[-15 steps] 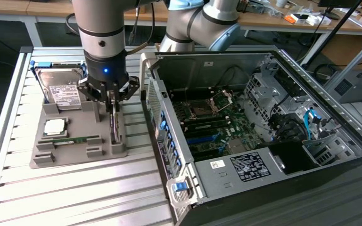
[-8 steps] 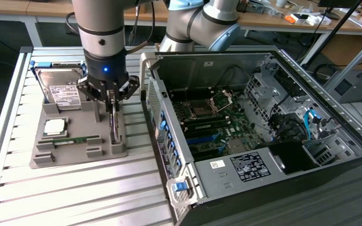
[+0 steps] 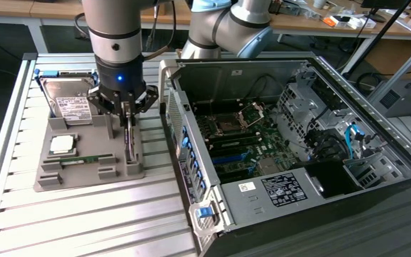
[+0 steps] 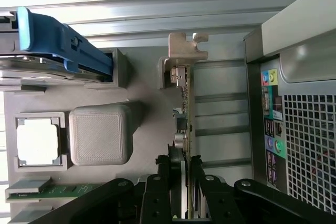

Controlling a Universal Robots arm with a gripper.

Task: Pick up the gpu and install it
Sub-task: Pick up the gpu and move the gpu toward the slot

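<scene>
Fingers [image 4: 170,182] clamped on gpu [image 4: 186,103] edge, my grip made; card not yet lifted from gray holder [image 3: 120,171]; install into pc case [image 3: 227,80] undone.

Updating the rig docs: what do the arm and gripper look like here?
The silver-grey cylindrical arm has light blue joint caps and a black cable running beside it. Its black wrist section carries a small glowing blue light. The black gripper has linkage-type fingers with round pivot pins.
</scene>
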